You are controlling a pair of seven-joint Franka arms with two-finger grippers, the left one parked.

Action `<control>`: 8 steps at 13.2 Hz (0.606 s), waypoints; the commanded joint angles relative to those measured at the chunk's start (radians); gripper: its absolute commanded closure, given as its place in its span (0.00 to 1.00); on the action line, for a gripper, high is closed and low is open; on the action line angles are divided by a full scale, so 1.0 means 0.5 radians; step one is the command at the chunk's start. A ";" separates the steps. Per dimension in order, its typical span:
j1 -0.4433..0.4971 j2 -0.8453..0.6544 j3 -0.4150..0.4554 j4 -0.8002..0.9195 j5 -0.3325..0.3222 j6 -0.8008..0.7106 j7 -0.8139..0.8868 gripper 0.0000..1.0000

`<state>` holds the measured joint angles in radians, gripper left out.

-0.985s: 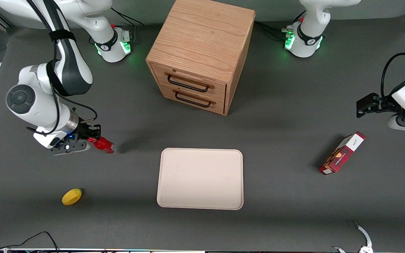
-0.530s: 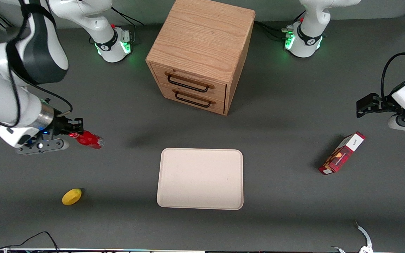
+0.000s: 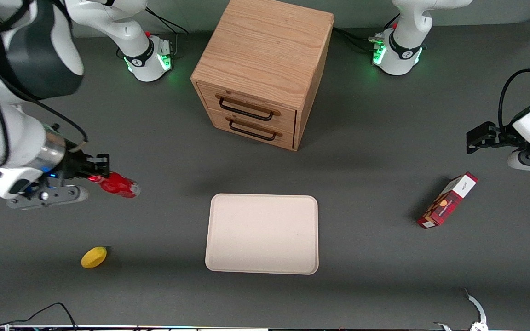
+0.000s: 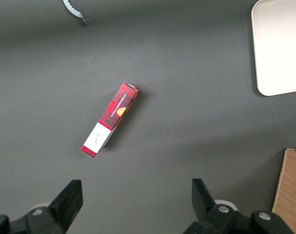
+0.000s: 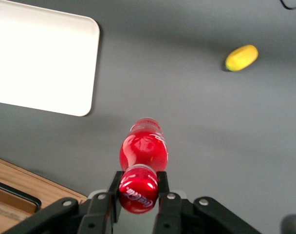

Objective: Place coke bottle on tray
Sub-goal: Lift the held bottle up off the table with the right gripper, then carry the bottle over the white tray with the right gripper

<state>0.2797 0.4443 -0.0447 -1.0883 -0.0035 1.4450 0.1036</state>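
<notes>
My right gripper (image 3: 94, 176) is shut on the cap end of the small red coke bottle (image 3: 118, 185) and holds it in the air above the table, toward the working arm's end. In the right wrist view the fingers (image 5: 162, 183) clamp the red cap of the coke bottle (image 5: 143, 148), whose body points away from the gripper (image 5: 138, 187). The cream-white tray (image 3: 262, 234) lies flat in the middle of the table, in front of the cabinet, apart from the bottle. It also shows in the right wrist view (image 5: 41, 63) and a corner in the left wrist view (image 4: 279, 46).
A wooden two-drawer cabinet (image 3: 262, 69) stands farther from the front camera than the tray. A yellow lemon (image 3: 94, 257) lies nearer the camera than the bottle. A red-and-white box (image 3: 447, 200) lies toward the parked arm's end.
The gripper lifted the bottle off the table and carried it toward the working arm's end; in the last half second it kept moving.
</notes>
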 commanded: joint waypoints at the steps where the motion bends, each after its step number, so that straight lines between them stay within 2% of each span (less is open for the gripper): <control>1: 0.136 0.246 -0.015 0.256 0.025 0.109 0.063 1.00; 2: 0.164 0.301 -0.015 0.256 0.034 0.189 0.060 1.00; 4: 0.165 0.357 -0.015 0.256 0.193 0.355 0.044 1.00; 5: 0.168 0.409 -0.015 0.256 0.224 0.447 0.041 1.00; 8: 0.244 0.623 -0.015 0.256 0.219 0.784 0.047 1.00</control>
<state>0.3725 0.6715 -0.0430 -1.0203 0.0818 1.7679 0.1167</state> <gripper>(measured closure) 0.683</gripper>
